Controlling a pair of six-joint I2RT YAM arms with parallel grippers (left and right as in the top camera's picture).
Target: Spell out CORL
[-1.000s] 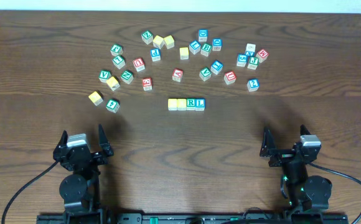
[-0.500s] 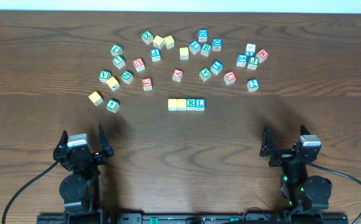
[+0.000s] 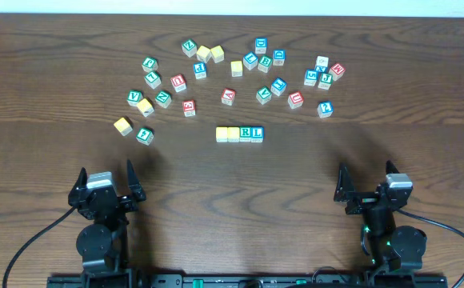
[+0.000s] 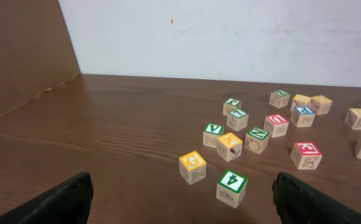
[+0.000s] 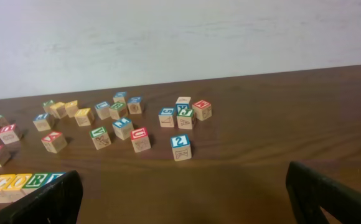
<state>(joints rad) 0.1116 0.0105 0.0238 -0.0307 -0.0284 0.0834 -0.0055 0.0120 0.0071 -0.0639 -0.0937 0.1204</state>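
Wooden table (image 3: 424, 96) is carrying everything. Left gripper (image 3: 106, 178) and right gripper (image 3: 366, 180) are sitting well short of the CORL row (image 3: 239, 134), one off to each side of it, both with fingers spread wide and gripping nothing. Spare cubes (image 3: 264, 94) are lying scattered beyond the row and apart from it. The row is sitting with its four cubes touching: two yellow cubes (image 3: 222, 134) at its left end, then green R cube (image 3: 246, 133), then blue L cube (image 3: 257, 134). The right wrist view is showing C, O, R. Spelling is looking finished, so the next move is calling for nothing beyond keeping clear, maybe a squaring nudge. Red-lettered cube (image 3: 189, 107) and green 4 cube (image 3: 144, 135) are lying left of the row, blocking nothing.
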